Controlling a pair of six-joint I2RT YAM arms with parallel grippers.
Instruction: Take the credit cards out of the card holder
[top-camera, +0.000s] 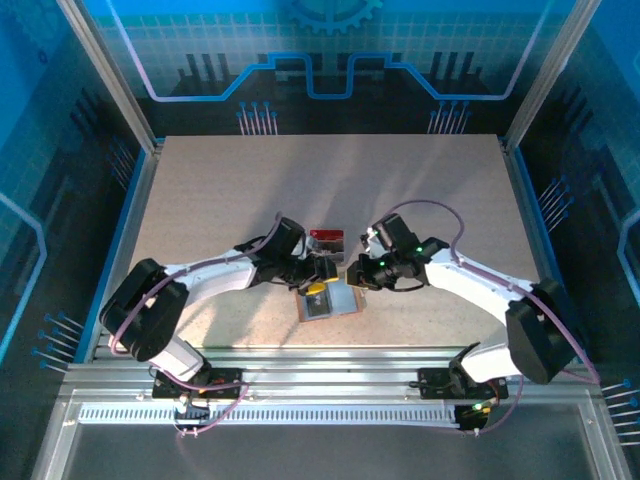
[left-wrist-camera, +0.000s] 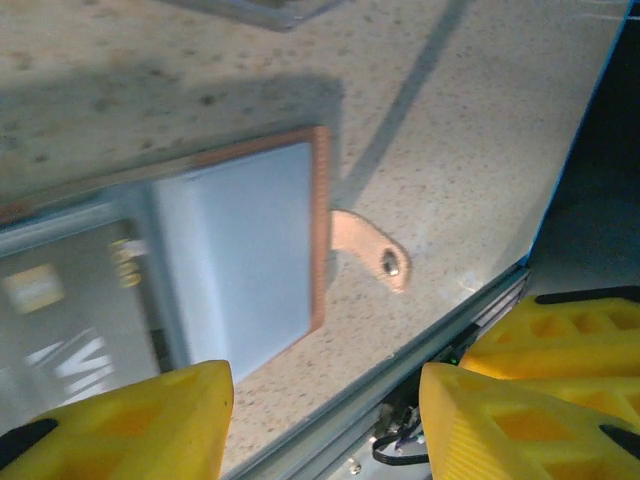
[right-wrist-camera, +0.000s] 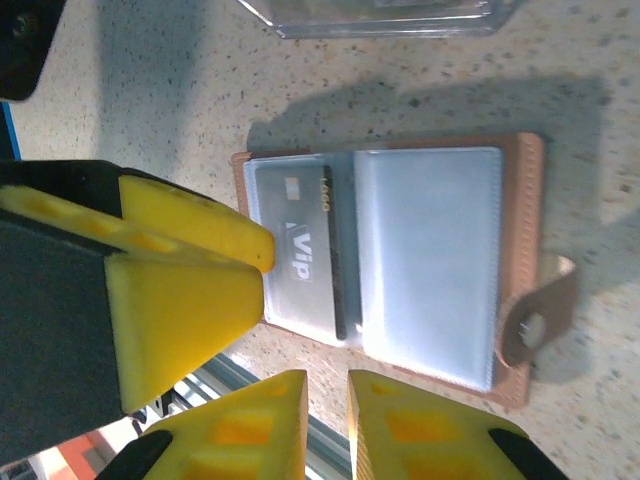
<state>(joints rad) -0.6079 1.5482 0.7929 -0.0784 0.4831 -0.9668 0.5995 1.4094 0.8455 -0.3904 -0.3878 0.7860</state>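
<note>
The salmon-pink card holder (top-camera: 340, 303) lies open and flat on the table between my two grippers. Its pale blue-grey pockets (right-wrist-camera: 428, 265) face up, and its snap tab (left-wrist-camera: 372, 251) sticks out to one side. A silver-grey credit card (right-wrist-camera: 292, 240) printed "ViP" sits in one pocket, with a dark card edge (right-wrist-camera: 338, 260) beside it. A red card (top-camera: 326, 238) lies in the clear tray. My left gripper (left-wrist-camera: 325, 425) is open wide, with one finger (right-wrist-camera: 185, 290) at the card end of the holder. My right gripper (right-wrist-camera: 327, 405) hovers by the holder's far right corner, its jaws almost together and nothing between them.
The small clear plastic tray (right-wrist-camera: 380, 18) stands just beyond the holder. The table's metal front rail (left-wrist-camera: 400, 400) runs along its near edge. Speckled tabletop (top-camera: 330, 180) spreads out behind the tray.
</note>
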